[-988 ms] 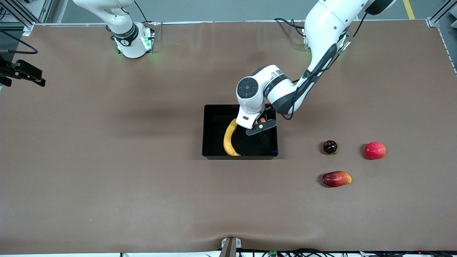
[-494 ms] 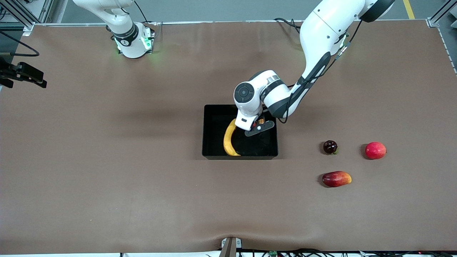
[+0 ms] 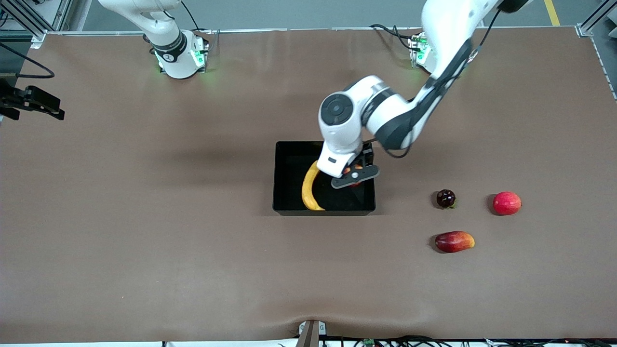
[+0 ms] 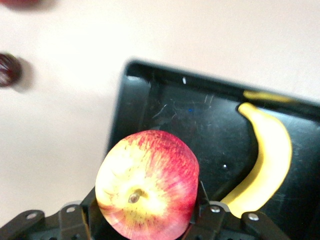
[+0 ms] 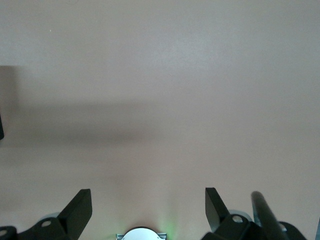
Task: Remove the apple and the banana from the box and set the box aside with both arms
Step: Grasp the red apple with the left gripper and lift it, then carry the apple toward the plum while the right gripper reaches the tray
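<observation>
the left wrist view shows the left hand (image 4: 145, 227) pinching the apple (image 4: 147, 182) over the box (image 4: 165, 107); right hand (image 5: 147, 207) spread.

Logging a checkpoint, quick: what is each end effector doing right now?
Left end effector: shut on the apple, over the black tray.
Right end effector: open, holding nothing, waiting over bare table at its arm's end.

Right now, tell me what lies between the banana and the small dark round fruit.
In the front view, the left gripper holding the apple, then the black tray's wall, then bare table up to the small dark fruit; banana.
</observation>
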You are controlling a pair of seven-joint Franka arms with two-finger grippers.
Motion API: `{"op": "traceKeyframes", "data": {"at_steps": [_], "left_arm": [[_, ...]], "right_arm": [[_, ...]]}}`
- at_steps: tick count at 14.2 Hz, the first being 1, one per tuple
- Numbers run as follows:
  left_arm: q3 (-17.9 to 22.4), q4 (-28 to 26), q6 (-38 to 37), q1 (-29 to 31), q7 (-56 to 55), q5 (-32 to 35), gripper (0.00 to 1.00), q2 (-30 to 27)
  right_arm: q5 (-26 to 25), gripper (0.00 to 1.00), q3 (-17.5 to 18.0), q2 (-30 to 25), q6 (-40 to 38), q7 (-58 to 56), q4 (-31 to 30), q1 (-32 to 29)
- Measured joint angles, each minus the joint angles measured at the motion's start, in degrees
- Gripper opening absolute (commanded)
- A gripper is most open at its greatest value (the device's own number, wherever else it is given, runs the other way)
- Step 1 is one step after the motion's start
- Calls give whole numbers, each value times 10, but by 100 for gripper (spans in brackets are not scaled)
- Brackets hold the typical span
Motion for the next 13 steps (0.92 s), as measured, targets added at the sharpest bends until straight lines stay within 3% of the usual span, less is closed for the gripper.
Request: {"op": "traceKeyframes", "data": {"at_steps": [5,10,13], "left_arm": [[3,2,-81,104,181,-23,0,-51],[6,-28,-80,236,339,-23,0,-42],[8,-49,-41,314,433,-23,0,-34]], "right_arm": [[8,100,9,60,6,0,-4,15],[103,100,11,112,63,19,-5,67],[140,100,13,155,126,87,-5,116]]}}
